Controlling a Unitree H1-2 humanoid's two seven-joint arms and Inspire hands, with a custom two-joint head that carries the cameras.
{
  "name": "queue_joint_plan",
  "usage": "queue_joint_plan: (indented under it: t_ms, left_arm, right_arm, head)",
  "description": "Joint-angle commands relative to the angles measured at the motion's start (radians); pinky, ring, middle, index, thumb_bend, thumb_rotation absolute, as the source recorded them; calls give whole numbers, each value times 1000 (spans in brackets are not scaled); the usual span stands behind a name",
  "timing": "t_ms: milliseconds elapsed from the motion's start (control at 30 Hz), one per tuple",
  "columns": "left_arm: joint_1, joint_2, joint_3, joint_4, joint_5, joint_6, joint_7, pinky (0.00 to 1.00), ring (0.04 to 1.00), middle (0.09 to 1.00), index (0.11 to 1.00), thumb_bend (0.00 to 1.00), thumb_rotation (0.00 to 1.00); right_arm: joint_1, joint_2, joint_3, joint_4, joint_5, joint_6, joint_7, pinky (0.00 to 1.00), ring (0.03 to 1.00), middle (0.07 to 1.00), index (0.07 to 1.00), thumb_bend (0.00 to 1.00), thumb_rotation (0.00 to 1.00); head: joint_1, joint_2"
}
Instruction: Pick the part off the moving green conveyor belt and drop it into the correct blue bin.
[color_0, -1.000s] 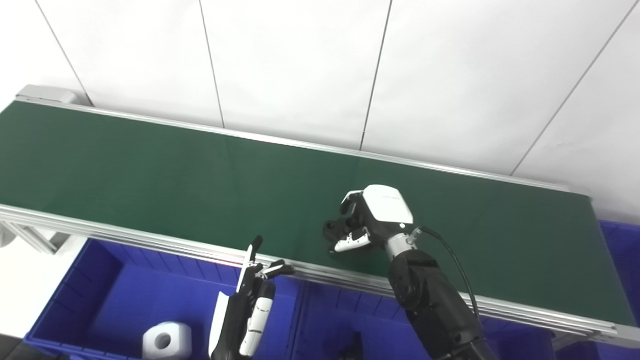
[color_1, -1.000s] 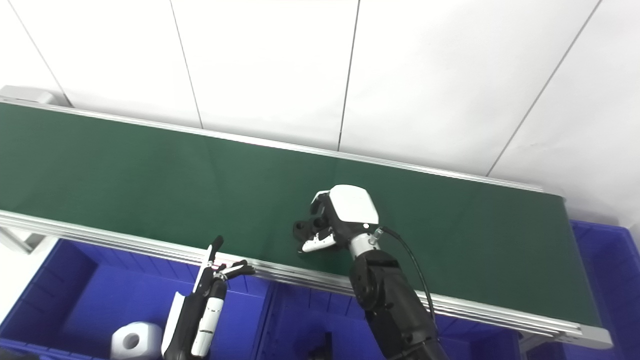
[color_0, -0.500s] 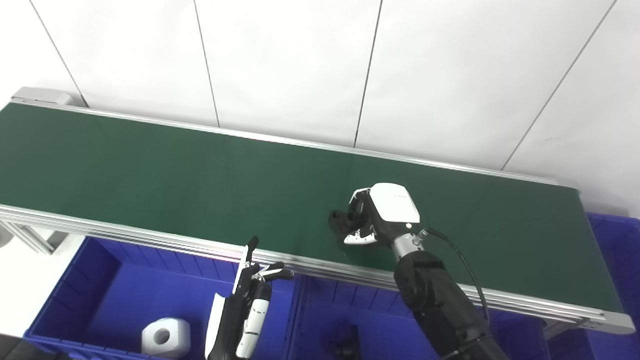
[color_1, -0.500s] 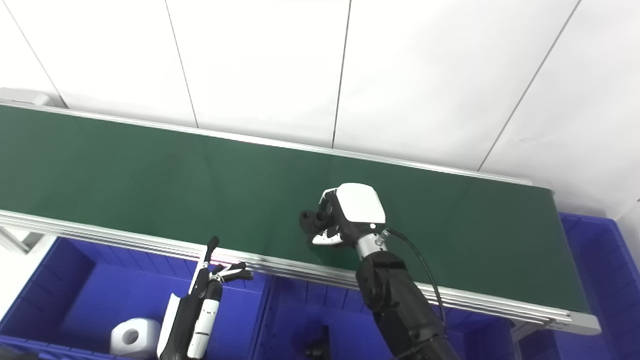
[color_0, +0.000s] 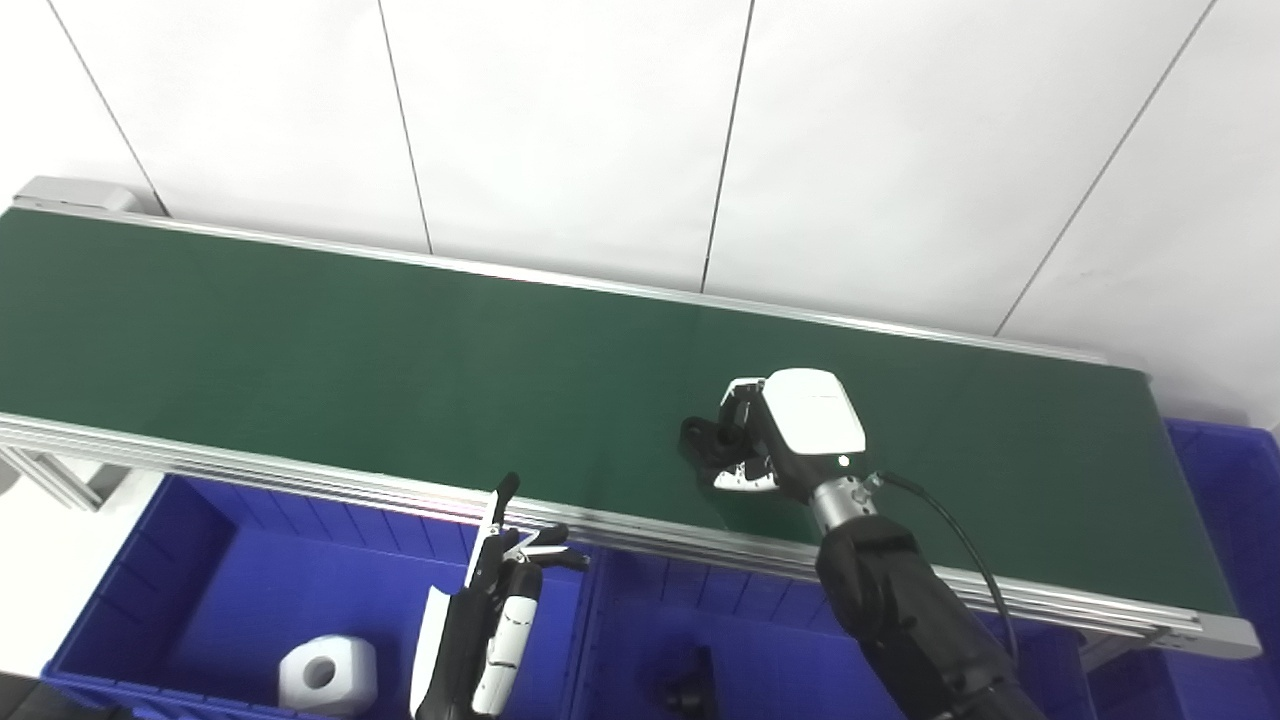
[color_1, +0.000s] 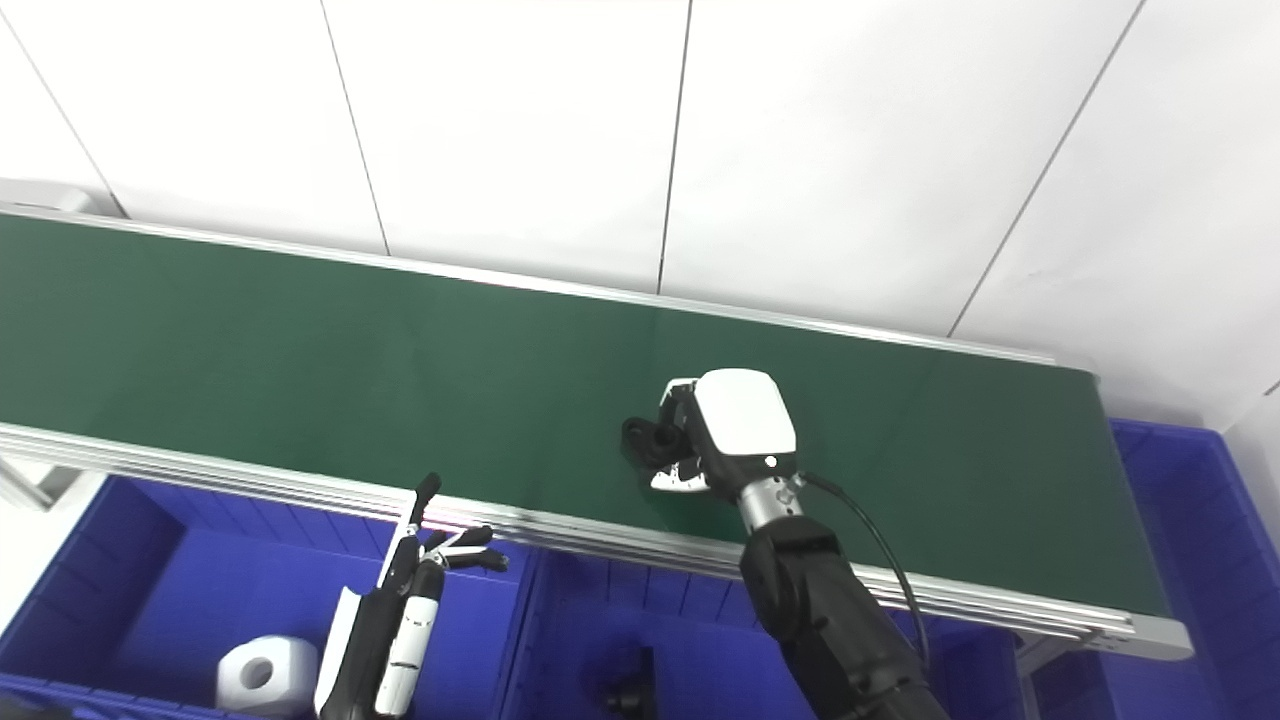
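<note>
A small black part (color_0: 698, 440) sits at belt height on the green conveyor belt (color_0: 300, 330), near its front edge. My right hand (color_0: 790, 430) is curled around it from the right, fingers and thumb closed on it, so most of the part is hidden. In the right eye view the part (color_1: 643, 440) pokes out to the left of that hand (color_1: 735, 430). My left hand (color_0: 490, 610) hangs open below the belt's front rail, fingers apart and pointing up, over the left blue bin (color_0: 180, 560).
A white roll-shaped part (color_0: 325, 675) lies in the left blue bin. The middle blue bin (color_0: 640, 620) holds a black part (color_0: 685, 690). Another blue bin (color_0: 1225, 520) stands past the belt's right end. A white panelled wall runs behind the belt.
My right hand has drifted to the right along the belt with the black part and its fingers have closed tighter on it. The camera has shifted slightly. The left hand has stayed put.
</note>
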Motion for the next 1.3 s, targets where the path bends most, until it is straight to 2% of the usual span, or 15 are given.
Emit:
queue_joint_plan:
  t_ms: [0,67,133,167,200,267,433,467,500,533,633,700,933,1033,1267]
  left_arm:
    - [-9,-35,-30,-11,-6,-22,-2,1000,799,591,986,420,1000]
    - [-9,-34,-29,-9,-7,-23,-1,1000,798,590,986,421,1000]
    - [-9,-34,-28,-7,-8,-23,0,1000,797,589,986,421,1000]
    - [-10,-34,-28,-6,-8,-23,0,1000,796,589,986,418,1000]
    - [-10,-33,-27,-6,-8,-22,0,1000,795,589,986,417,1000]
    - [-10,-33,-27,-5,-13,-22,-1,1000,792,587,989,423,1000]
    - [-7,-30,-27,-4,-15,-23,-3,1000,791,584,995,422,1000]
    - [-7,-29,-27,-3,-18,-23,-4,1000,796,583,998,419,1000]
    - [-8,-27,-26,-3,-17,-20,-5,1000,797,584,999,419,1000]
    - [-8,-26,-26,-3,-15,-19,-5,1000,799,585,1000,422,1000]
    - [-11,-25,-24,-6,-25,-17,-7,1000,801,585,1000,417,1000]
    - [-13,-24,-23,-10,-32,-12,-10,1000,800,586,1000,429,1000]
    - [-30,-14,-12,1,-63,-38,-9,1000,773,576,995,390,1000]
    - [-39,-9,-5,6,-80,-38,-10,1000,760,570,993,371,1000]
    - [-59,4,11,14,-99,-20,-13,1000,786,575,994,397,1000]
  right_arm:
    - [-6,3,55,46,-69,-76,-97,163,215,291,487,518,131]
    - [-23,-3,86,76,-108,-110,-207,161,211,285,486,520,128]
    - [-36,-10,106,92,-126,-143,-272,176,220,296,485,520,124]
    - [-40,-14,113,95,-130,-159,-296,224,254,414,484,528,40]
    - [-44,-21,124,95,-142,-172,-326,233,260,434,484,529,25]
    - [-51,-31,140,94,-168,-186,-379,281,303,409,518,523,3]
    - [-55,-39,160,99,-217,-180,-473,255,286,401,522,522,0]
    - [-55,-39,162,104,-224,-178,-493,235,266,447,494,529,0]
    - [-54,-39,162,107,-227,-177,-507,238,269,444,496,529,0]
    - [-53,-38,162,109,-229,-177,-516,257,286,415,513,525,0]
    - [-50,-39,159,106,-238,-163,-535,272,299,406,521,523,0]
    - [-48,-39,156,101,-244,-157,-542,248,276,457,490,530,0]
    - [-38,-45,147,86,-239,-173,-547,219,250,470,481,532,0]
    - [-26,-62,148,51,-250,-168,-554,195,224,469,481,532,0]
    - [16,-124,117,-74,-238,-183,-521,220,246,470,483,532,0]
  head:
    - [0,0]
    - [-1,-3]
    - [-1,-4]
    - [-1,-4]
    - [-2,-4]
    - [-2,-4]
    - [-5,-11]
    - [-5,-10]
    - [-5,-11]
    - [-6,-9]
    - [-14,-2]
    - [-19,3]
    - [-34,-2]
    - [-42,-2]
    - [-59,-10]
